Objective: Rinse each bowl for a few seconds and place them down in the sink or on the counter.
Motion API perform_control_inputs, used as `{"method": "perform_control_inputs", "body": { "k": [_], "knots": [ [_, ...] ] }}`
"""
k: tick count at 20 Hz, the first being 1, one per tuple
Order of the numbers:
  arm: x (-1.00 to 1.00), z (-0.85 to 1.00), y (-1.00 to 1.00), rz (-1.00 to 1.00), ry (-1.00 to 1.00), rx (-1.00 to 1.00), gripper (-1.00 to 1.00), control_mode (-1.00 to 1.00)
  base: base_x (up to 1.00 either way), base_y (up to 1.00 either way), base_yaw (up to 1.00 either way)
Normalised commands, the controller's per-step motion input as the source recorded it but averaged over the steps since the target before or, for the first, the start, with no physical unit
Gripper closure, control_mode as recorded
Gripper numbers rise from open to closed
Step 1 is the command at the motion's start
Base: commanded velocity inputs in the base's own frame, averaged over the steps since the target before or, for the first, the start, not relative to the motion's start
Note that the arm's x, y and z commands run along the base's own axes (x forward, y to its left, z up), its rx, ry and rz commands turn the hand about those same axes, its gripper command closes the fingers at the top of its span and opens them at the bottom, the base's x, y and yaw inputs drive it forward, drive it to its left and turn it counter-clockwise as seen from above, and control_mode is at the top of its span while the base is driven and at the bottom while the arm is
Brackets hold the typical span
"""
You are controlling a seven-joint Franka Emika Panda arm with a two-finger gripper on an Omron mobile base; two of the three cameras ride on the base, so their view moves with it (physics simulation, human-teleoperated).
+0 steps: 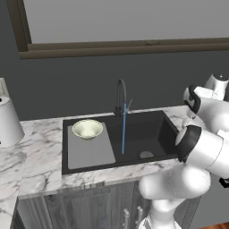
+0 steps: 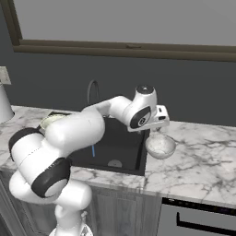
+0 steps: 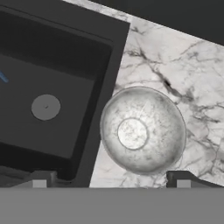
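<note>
One pale bowl (image 3: 142,130) sits upright on the white marble counter (image 3: 175,65), just right of the black sink (image 3: 52,78). My gripper (image 3: 111,179) hangs open directly above this bowl, its fingertips (image 3: 41,179) spread wide and nothing held between them. From the right base view, the hand (image 2: 156,130) hovers just over the same bowl (image 2: 160,145). A second cream bowl (image 1: 87,129) rests on the grey drainboard (image 1: 91,150) at the sink's left side. A thin blue stream of water (image 1: 124,129) runs from the dark gooseneck faucet (image 1: 120,96) into the basin.
A tall white cylinder (image 1: 6,120) stands on the counter far left of the sink. The round drain (image 3: 45,106) lies in the basin floor. Grey cabinets (image 1: 89,205) run under the counter, and a dark wall with a window ledge (image 1: 134,47) rises behind.
</note>
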Motion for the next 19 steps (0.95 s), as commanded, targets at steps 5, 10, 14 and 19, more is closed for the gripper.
{"method": "perform_control_inputs", "body": {
  "k": [5, 10, 14, 19],
  "knots": [
    [-0.50, 0.62, 0.05, 0.03, 0.00, 0.00, -1.00, -1.00, 0.00, 0.00, 0.00],
    [-0.38, 0.58, 0.29, 0.01, -0.02, -0.01, -1.00, -1.00, 0.00, 0.00, 0.00],
    [-0.33, 0.47, 0.41, 0.00, -0.09, -0.03, -1.00, -1.00, 0.00, 0.00, 0.00],
    [-0.25, 0.36, 0.45, 0.00, -0.14, -0.06, -1.00, -1.00, 0.00, 0.00, 0.00]
  ]
}}
